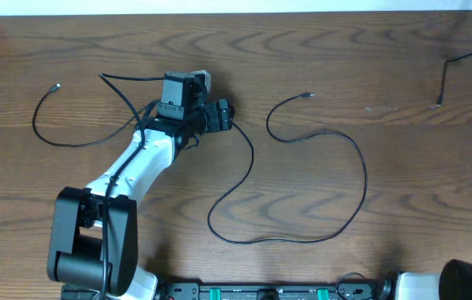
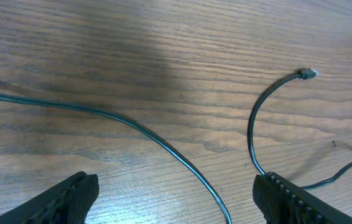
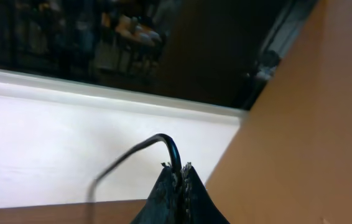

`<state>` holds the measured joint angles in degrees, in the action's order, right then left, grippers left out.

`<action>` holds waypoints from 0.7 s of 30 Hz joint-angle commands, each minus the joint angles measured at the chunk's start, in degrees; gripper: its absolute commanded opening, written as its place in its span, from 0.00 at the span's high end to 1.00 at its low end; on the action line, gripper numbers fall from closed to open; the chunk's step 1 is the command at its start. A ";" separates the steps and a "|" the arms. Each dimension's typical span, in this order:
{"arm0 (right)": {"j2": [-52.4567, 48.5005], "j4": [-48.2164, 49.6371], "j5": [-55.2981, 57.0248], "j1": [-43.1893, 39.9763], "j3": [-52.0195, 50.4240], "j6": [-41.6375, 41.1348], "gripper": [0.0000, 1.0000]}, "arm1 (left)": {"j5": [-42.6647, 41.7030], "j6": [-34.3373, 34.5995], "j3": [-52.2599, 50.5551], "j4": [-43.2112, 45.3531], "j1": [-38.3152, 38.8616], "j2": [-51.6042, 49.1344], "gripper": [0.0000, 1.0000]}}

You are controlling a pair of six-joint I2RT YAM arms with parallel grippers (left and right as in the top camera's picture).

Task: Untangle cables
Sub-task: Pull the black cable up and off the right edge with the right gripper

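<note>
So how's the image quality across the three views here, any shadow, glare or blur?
Overhead: evenly lit, sharp, cables crisp on the table. Left wrist: broad dark shadow upper left, paler sheen low centre, fingers soft. Right wrist: white surface blown out, background dark and blurred, black cable in the shut right hand smeared.

No text, label, brand, number or sign can be read in any of the views. The thin black cables (image 1: 364, 183) and the brown wood-grain table (image 1: 303, 50) carry no legible marks. The black box-shaped housing (image 1: 178, 96) on the left arm's wrist is too small to tell.
</note>
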<state>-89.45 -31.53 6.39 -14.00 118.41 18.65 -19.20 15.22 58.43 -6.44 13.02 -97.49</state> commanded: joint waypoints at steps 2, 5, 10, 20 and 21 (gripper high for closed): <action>-2.45 1.42 1.03 -3.74 0.02 0.20 0.99 | -0.26 -0.09 0.83 -0.20 0.02 1.33 0.15; -4.22 2.10 1.01 -5.73 0.02 0.20 0.99 | -0.26 -0.09 0.83 -0.20 0.02 1.33 0.16; -9.57 4.15 0.96 -9.46 0.02 -0.46 0.99 | -0.26 -0.09 0.83 -0.20 0.02 1.33 0.16; -20.31 13.31 1.01 -14.95 0.02 -0.42 0.99 | -0.26 -0.09 0.83 -0.20 0.02 1.33 0.16; -21.20 14.19 1.03 -15.58 0.02 -0.42 0.99 | -0.26 -0.09 0.83 -0.22 0.02 1.33 0.16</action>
<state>-108.18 -18.72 7.11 -27.66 118.39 18.61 -19.20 15.20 58.43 -6.44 13.02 -97.49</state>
